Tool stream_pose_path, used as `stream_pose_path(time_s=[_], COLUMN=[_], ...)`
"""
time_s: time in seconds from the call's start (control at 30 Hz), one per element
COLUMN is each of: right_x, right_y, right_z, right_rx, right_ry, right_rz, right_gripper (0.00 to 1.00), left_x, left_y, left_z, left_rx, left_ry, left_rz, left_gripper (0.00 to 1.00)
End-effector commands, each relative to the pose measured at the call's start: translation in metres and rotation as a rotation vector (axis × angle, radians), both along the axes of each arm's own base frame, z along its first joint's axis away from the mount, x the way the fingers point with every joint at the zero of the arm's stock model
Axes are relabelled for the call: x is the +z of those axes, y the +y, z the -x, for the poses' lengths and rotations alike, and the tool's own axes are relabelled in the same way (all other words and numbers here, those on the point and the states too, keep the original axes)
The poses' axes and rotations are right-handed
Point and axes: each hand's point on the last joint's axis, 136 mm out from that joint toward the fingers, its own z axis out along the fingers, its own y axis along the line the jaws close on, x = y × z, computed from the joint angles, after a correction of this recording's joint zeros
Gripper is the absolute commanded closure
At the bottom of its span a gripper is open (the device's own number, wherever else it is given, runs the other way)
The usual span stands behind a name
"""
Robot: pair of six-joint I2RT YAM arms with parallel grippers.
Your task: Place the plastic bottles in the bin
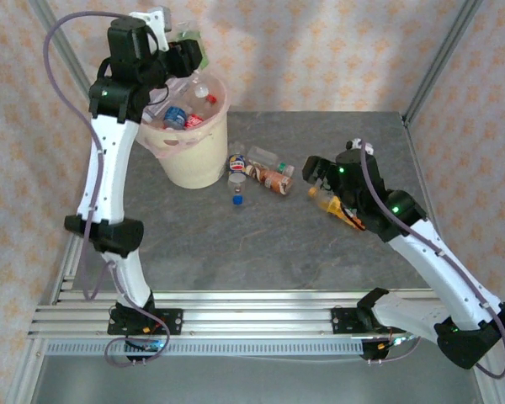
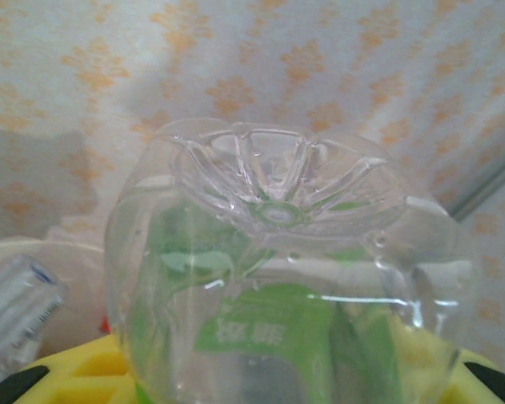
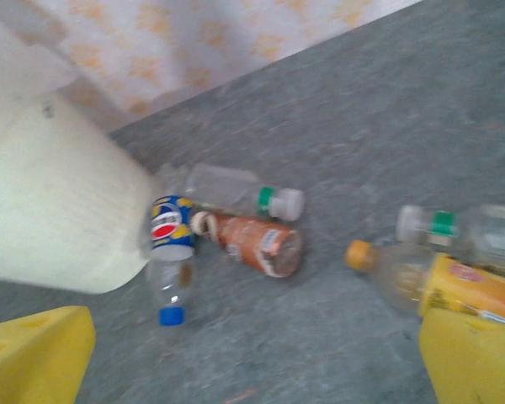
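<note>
The left gripper point(image 1: 183, 55) stood at the upper left of the top view, above the far rim of the bin point(image 1: 194, 160). Its jaws were closed on a clear green-labelled bottle point(image 2: 278, 252); in the left wrist view the bottle's ribbed base faced the camera and the body sat between the yellow fingers point(image 2: 76, 374). Several bottles point(image 1: 185, 114) already lay inside the bin.

The right gripper point(image 3: 252, 337) hung right of centre in the top view with its jaws wide apart, holding nothing. Its right finger point(image 3: 471, 353) overlapped an orange-labelled bottle point(image 3: 454, 290) at the lower right of the right wrist view; whether they touched I cannot tell. Left of that, beside the bin, lay a Pepsi bottle point(image 3: 172, 244), a brown bottle point(image 3: 257, 244) and a clear white-capped bottle point(image 3: 236, 189) on the grey table point(image 3: 362, 126).
</note>
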Motion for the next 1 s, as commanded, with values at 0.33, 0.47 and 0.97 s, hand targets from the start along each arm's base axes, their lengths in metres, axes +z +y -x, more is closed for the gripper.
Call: stream_pose_path(time_s=[0.33, 0.47, 0.97], right_x=[-0.017, -0.025, -0.072], right_y=[-0.059, -0.064, -0.093], right_z=[0.01, 0.008, -0.006], right_rx=[-0.221, -0.237, -0.322], right_ry=[0.104, 0.149, 0.327], right_rz=[0.067, 0.088, 0.117], right_gripper=[0.01, 0.01, 0.01], left_x=[-0.089, -0.118, -0.157], left_y=[0.052, 0.051, 0.028], left_z=[-0.042, -0.043, -0.046], left_rx=[0.062, 0.02, -0.144], left_ry=[0.218, 0.293, 0.356], left_rz=[-0.101, -0.143, -0.195], left_gripper=[0.55, 0.55, 0.11])
